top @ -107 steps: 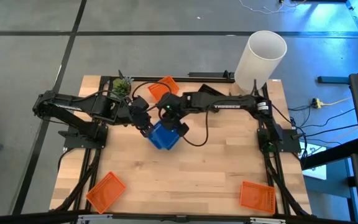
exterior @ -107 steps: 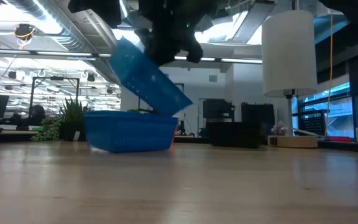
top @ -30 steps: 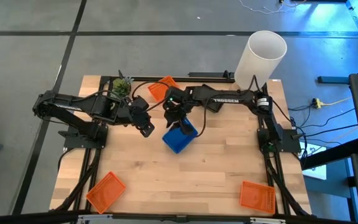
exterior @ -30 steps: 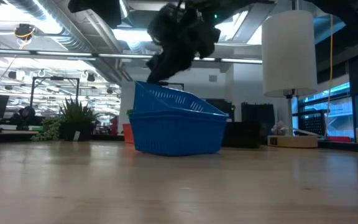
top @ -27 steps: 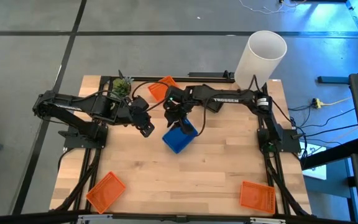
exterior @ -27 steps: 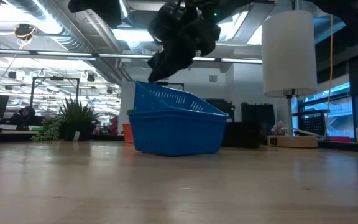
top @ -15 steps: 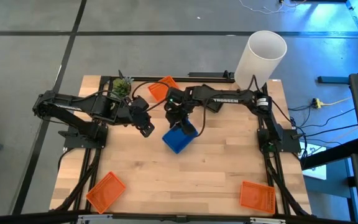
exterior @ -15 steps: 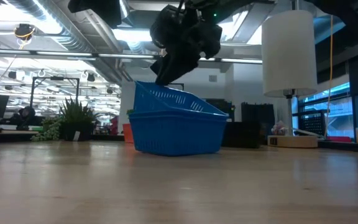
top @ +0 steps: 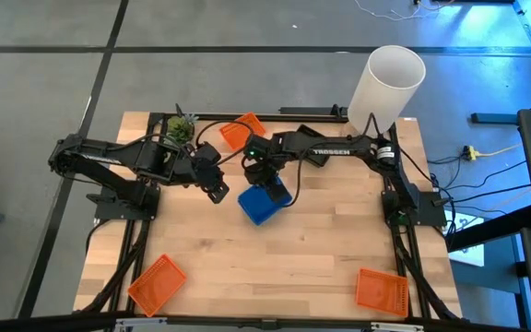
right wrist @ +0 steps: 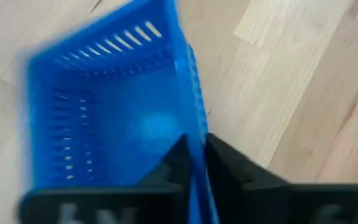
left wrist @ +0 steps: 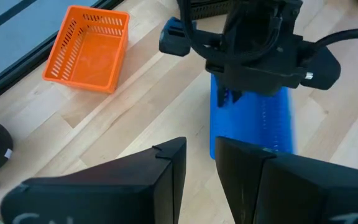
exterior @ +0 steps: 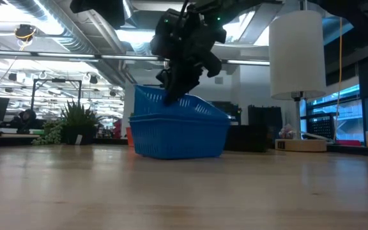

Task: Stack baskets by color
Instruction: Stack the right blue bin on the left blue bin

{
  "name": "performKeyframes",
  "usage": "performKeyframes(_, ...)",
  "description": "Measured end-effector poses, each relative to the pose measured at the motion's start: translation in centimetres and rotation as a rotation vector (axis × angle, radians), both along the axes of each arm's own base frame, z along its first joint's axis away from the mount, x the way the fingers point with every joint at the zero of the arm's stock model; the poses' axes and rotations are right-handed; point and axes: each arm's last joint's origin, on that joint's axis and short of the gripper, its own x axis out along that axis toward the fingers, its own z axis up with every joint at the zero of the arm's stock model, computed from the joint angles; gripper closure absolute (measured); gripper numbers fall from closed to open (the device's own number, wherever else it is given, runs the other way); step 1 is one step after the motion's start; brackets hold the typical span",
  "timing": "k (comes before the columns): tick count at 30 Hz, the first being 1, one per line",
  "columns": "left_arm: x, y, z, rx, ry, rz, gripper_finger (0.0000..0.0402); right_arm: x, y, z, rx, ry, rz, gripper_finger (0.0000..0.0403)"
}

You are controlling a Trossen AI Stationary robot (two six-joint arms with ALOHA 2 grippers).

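near the tabletop's point(top: 201, 249) far middle, the right end effector point(exterior: 179, 89) pinched the blue basket's point(top: 261, 205) wall; seating it in the other blue one seemed wisest.

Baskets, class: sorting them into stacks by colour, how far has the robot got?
Done: the blue baskets sit nested mid-table, the upper one tilted. In hand: the right gripper is pinching the upper basket's wall, seemingly to seat it; the left gripper waits beside, holding nothing. Left: three orange baskets lie apart, at the far edge, near-left corner and near-right corner.
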Motion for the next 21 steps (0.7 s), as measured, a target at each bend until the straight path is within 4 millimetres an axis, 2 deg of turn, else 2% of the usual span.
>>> performKeyframes(2,0.0,0.0,0.0,0.0,0.001,0.0,0.0324,-0.1,0.0,0.2,0.001,0.003,0.0,0.0392)
performKeyframes(7,0.0,0.0,0.0,0.0,0.0,0.0,0.0324,-0.4,0.1,1.6,0.007,0.039,0.002,0.0399)
performKeyframes(12,0.0,0.0,0.0,0.0,0.0,0.0,0.0324,-0.4,0.1,1.8,0.044,0.027,0.02,0.04)
performKeyframes(21,0.0,0.0,0.0,0.0,-0.001,0.0,0.0324,0.3,0.1,0.0,0.066,0.041,0.033,0.0401)
